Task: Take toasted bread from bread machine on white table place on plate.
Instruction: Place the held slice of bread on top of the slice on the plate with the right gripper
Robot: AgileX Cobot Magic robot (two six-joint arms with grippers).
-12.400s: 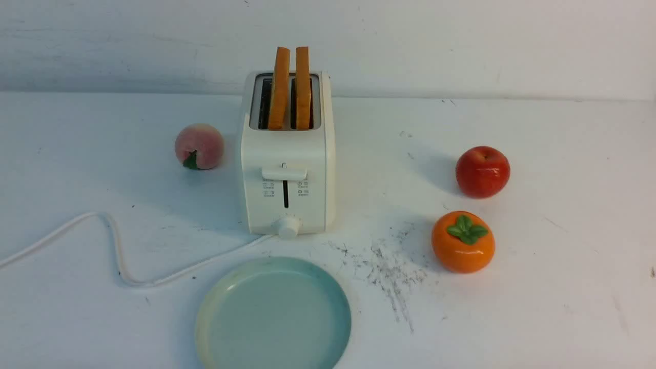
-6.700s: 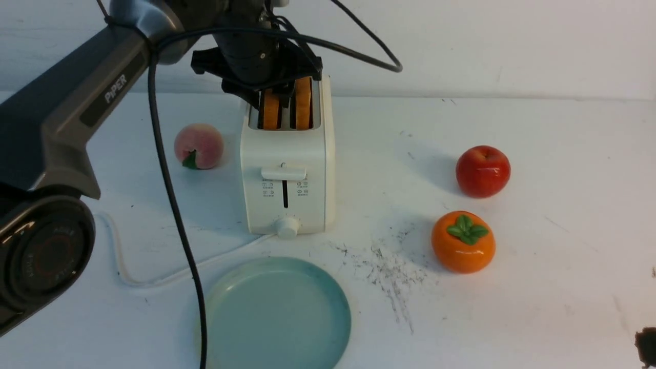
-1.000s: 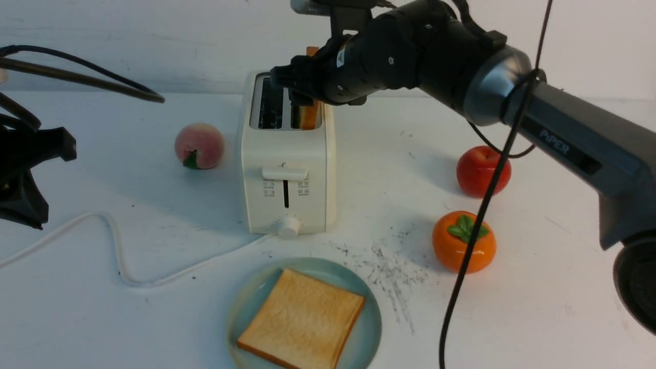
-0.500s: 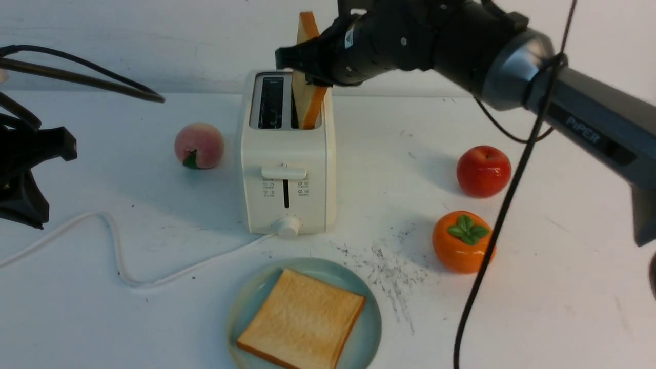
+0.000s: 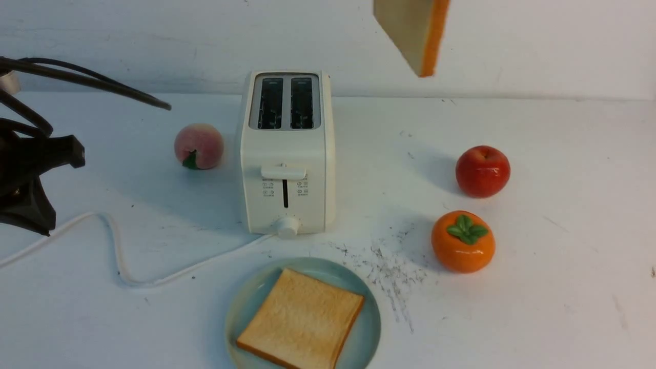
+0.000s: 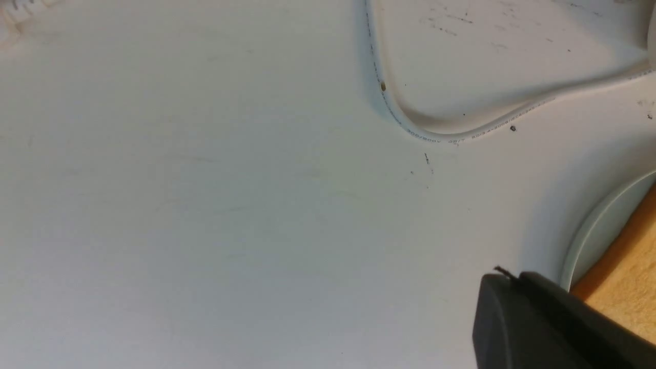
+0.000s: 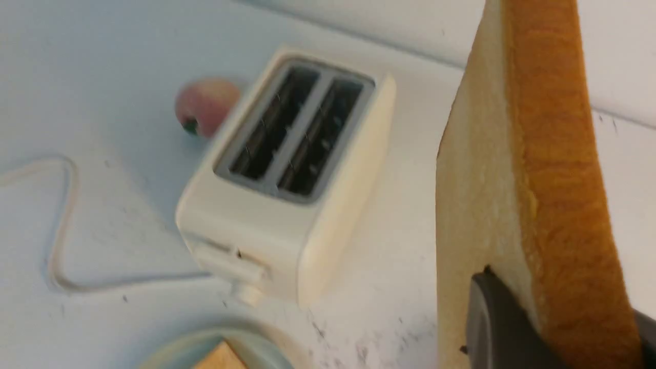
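The white toaster (image 5: pixel 287 154) stands mid-table with both slots empty; it also shows in the right wrist view (image 7: pixel 287 215). One toast slice (image 5: pixel 301 319) lies flat on the teal plate (image 5: pixel 245 302) in front of it. My right gripper (image 7: pixel 564 307) is shut on the second toast slice (image 7: pixel 512 179), held edge-up. In the front view that slice (image 5: pixel 410 31) hangs at the top edge, right of the toaster, and the gripper itself is out of frame. My left gripper (image 6: pixel 517 279) is shut and empty, raised well left of the plate.
A peach (image 5: pixel 199 146) sits left of the toaster. A red apple (image 5: pixel 483 171) and an orange persimmon (image 5: pixel 463 241) sit to the right. The white cord (image 5: pixel 118 256) loops across the table's left. My left arm (image 5: pixel 31 174) is at the far left edge.
My right gripper has pulled the second slice out of the toaster's right slot and carried it up and to the right, out of the front view's top. The left arm has moved as well.
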